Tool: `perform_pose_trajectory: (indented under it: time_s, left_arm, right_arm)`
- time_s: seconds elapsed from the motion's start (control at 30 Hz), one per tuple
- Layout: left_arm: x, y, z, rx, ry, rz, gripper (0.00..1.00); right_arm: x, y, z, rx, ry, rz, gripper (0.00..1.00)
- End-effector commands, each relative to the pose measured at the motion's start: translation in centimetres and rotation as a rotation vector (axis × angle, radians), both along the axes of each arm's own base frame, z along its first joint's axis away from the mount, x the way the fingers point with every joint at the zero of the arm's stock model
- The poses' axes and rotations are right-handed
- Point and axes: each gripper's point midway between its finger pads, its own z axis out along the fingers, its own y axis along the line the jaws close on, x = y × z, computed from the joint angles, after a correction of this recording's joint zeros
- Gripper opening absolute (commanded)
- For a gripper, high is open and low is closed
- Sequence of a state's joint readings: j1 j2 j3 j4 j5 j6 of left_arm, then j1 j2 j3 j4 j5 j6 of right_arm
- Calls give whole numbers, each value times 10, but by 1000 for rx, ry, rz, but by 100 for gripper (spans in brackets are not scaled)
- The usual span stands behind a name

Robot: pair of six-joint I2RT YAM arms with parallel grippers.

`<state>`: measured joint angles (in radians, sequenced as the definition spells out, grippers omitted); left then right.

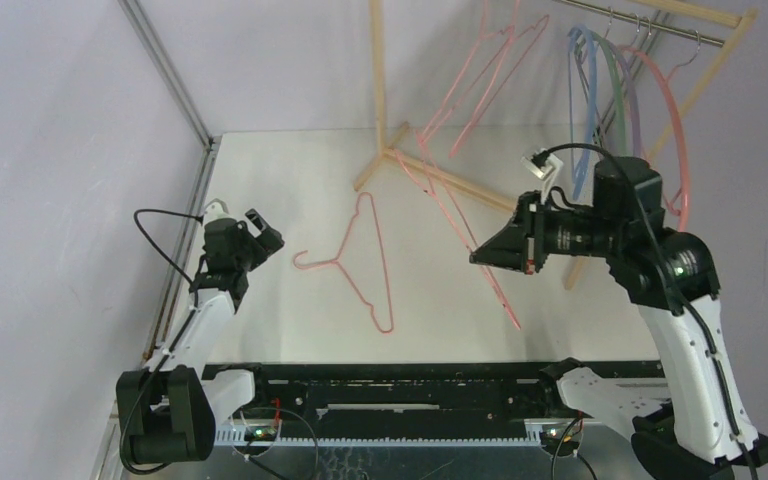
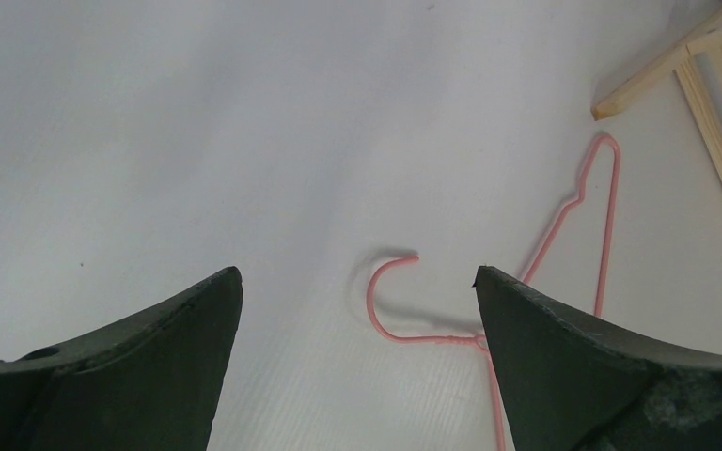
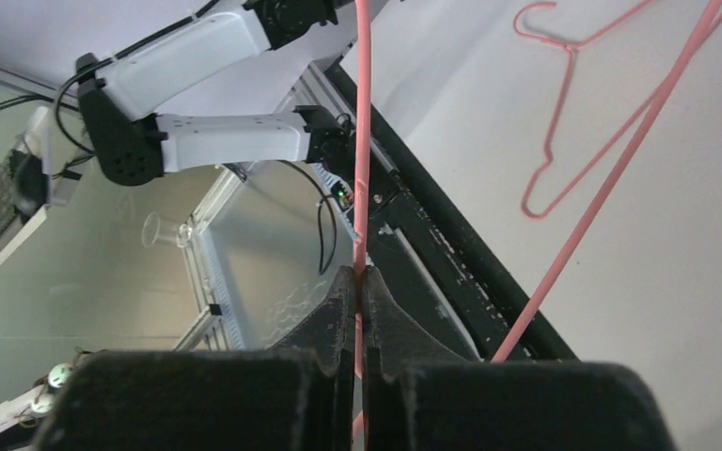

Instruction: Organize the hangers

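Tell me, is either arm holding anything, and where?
The right end effector is shut on a pink wire hanger, pinching a straight stretch of its wire. The left end effector holds nothing.

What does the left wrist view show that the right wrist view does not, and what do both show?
Only left wrist: the left gripper, open, and a wooden rack foot. Only right wrist: the right gripper shut on a raised pink hanger, and the left arm. Both: the flat pink hanger lying on the table.
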<state>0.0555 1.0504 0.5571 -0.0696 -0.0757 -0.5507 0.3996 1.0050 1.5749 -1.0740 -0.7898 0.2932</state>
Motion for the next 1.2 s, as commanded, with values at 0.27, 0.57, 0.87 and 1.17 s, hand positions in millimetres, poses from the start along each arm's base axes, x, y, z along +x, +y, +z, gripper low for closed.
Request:
perform_pose_trajectory:
  time_s: [0.27, 0.57, 0.87, 1.17]
  left_arm:
    - [22, -4, 27, -14, -70, -11, 98]
    - [22, -5, 26, -13, -73, -18, 98]
    - [22, -6, 22, 3, -56, -38, 98]
    - [22, -6, 21, 20, -42, -53, 98]
  right_arm:
    - [-48, -10, 40, 144, -23, 101, 0]
    - [-12, 3, 66, 253, -76, 56, 0]
    - [100, 11, 105, 378, -229, -247, 0]
    - [187, 22, 116, 454, -304, -358, 0]
